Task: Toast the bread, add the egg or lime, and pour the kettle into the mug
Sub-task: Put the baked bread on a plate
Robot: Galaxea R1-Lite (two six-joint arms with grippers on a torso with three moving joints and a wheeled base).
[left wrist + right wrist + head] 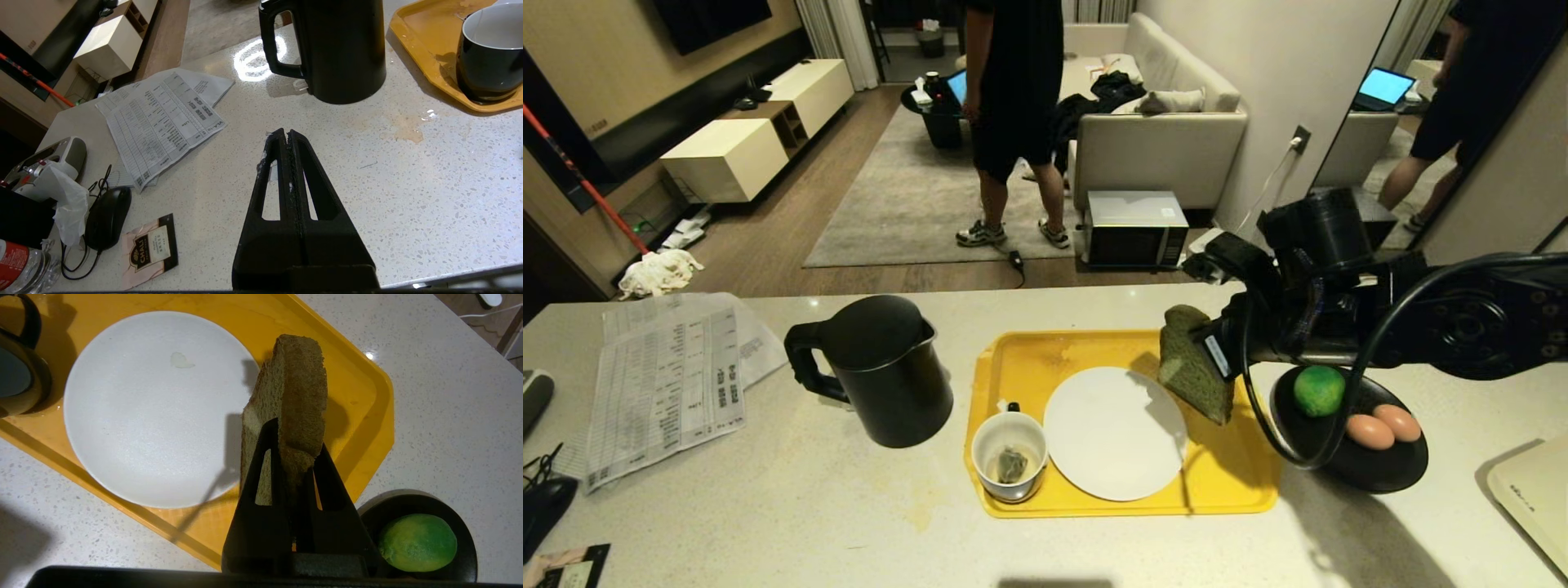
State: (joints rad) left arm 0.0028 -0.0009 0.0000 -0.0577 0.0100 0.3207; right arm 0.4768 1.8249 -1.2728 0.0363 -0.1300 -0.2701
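Observation:
The bread (1194, 367), a thick greenish slice with a brown crust, hangs on edge over the right side of the yellow tray (1029, 351), beside the white plate (1115, 433). My right gripper (1213, 351) is shut on its right edge. The black kettle (882, 371) stands left of the tray. The black mug (1010, 453), with a tea bag inside, sits on the tray's front left corner. A lime (1319, 390) and two eggs (1370, 431) lie in a black bowl (1380, 474) right of the tray. My left gripper (288, 134) is shut and empty, parked over the counter.
Printed papers (670, 376), a mouse (108, 216) and a tea packet (151, 245) lie on the counter's left part. A pale flat object (1535, 498) sits at the right edge. A person (1013, 98) stands beyond the counter, near a microwave (1135, 229) on the floor.

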